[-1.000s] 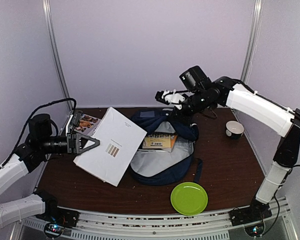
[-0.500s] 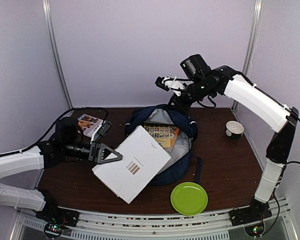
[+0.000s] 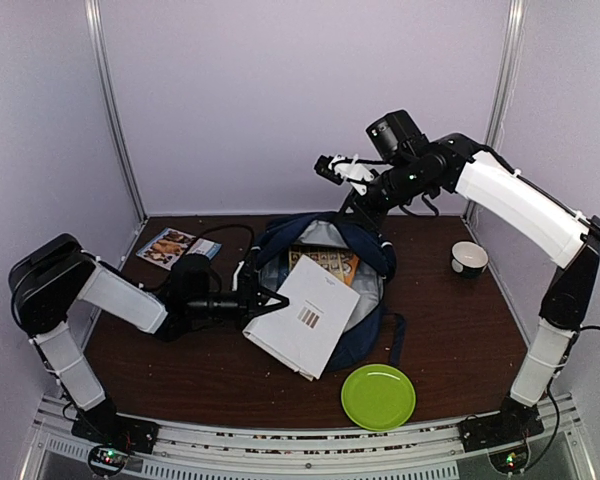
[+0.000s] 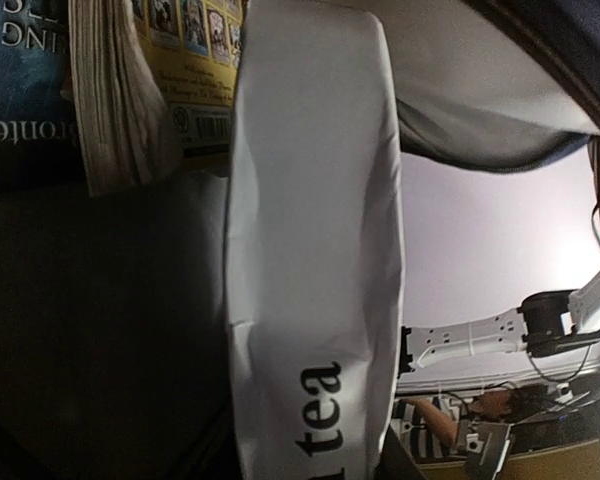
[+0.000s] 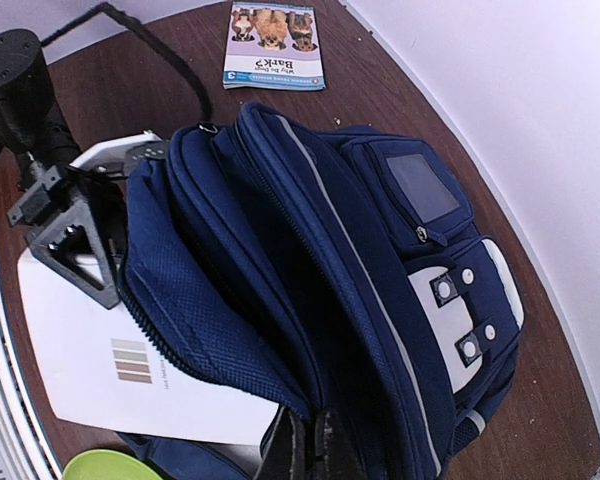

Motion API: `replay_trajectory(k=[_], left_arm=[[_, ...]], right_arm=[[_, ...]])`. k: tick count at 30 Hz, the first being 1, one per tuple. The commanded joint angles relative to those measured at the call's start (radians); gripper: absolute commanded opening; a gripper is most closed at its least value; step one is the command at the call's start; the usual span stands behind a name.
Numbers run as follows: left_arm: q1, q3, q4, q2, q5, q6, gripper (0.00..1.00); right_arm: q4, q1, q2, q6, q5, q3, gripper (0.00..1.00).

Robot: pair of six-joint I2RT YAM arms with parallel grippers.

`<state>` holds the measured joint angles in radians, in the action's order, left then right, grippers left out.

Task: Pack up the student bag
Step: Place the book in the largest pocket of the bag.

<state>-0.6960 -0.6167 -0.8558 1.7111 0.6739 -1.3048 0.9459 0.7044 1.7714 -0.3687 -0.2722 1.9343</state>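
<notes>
The student bag, navy with a white patch, lies open on the brown table, grey lining showing. My right gripper is shut on the bag's upper rim and holds it up off the table. A yellow book lies inside. My left gripper is shut on a white book, held tilted over the bag's mouth. In the left wrist view the white book fills the middle, its edge among the yellow book and a blue one. The right wrist view shows the left gripper on the white book.
A green plate lies at the front edge, just right of the white book. A small cup stands at the right. A thin booklet with dogs on it lies at the back left. A black cable trails behind the left arm.
My left arm has swung right, carrying the white book from the table's left side to the bag's opening. The right gripper has kept its hold on the rim, nearly still.
</notes>
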Motion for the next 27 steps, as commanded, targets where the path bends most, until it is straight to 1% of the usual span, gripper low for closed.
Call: replay_trajectory(k=[1, 3, 5, 10, 12, 14, 16, 22, 27], left_arm=[[-0.004, -0.100, -0.481, 0.191, -0.101, -0.263, 0.23], [0.000, -0.141, -0.563, 0.275, -0.117, -0.338, 0.22], [0.008, -0.158, -0.567, 0.317, -0.144, -0.354, 0.21], [0.024, -0.187, -0.566, 0.337, -0.156, -0.338, 0.23], [0.028, -0.210, -0.604, 0.341, -0.123, -0.357, 0.23], [0.030, -0.240, -0.675, 0.355, -0.080, -0.400, 0.23], [0.034, -0.233, -0.680, 0.348, -0.083, -0.416, 0.24], [0.056, -0.207, -0.584, 0.368, -0.162, -0.413, 0.23], [0.059, -0.279, -0.375, 0.369, -0.157, -0.325, 0.24]], right_arm=[[-0.082, -0.004, -0.088, 0.011, -0.048, -0.010, 0.00], [-0.079, -0.002, -0.100, -0.001, -0.057, -0.021, 0.00], [-0.082, 0.001, -0.115, -0.007, -0.059, -0.034, 0.00], [-0.082, 0.004, -0.138, -0.009, -0.066, -0.048, 0.00], [-0.084, 0.005, -0.144, -0.007, -0.065, -0.053, 0.00], [-0.084, 0.004, -0.148, -0.006, -0.065, -0.055, 0.00], [-0.085, 0.005, -0.150, -0.005, -0.068, -0.053, 0.00], [-0.081, 0.010, -0.158, -0.003, -0.079, -0.044, 0.00], [-0.072, 0.020, -0.174, -0.028, -0.100, -0.058, 0.00]])
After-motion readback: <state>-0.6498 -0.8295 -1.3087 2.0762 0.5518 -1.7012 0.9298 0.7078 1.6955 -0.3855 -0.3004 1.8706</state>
